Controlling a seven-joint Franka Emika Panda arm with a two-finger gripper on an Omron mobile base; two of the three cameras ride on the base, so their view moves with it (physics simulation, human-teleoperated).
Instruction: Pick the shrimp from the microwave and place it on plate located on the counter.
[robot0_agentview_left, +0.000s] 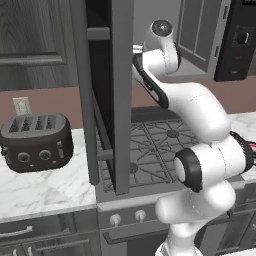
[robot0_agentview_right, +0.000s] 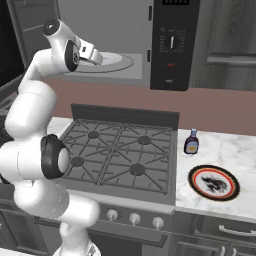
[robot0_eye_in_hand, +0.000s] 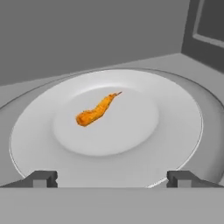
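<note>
Orange shrimp (robot0_eye_in_hand: 97, 110) lying loose near the centre of the white dish (robot0_eye_in_hand: 175, 144) inside the microwave (robot0_agentview_right: 125, 30), end effector (robot0_eye_in_hand: 112, 179) spread wide and empty, fingertips (robot0_eye_in_hand: 41, 178) low at 7 and 5 o'clock over the dish's near rim. Such a small, curved morsel on slick glaze, so probably easy to nudge toward 12 o'clock or pinch by the thin tail and drop. Tight cavity too, so maybe a knock against the wall on the way out to the patterned plate (robot0_agentview_right: 214, 183) on the bench (robot0_agentview_right: 235, 150).
</note>
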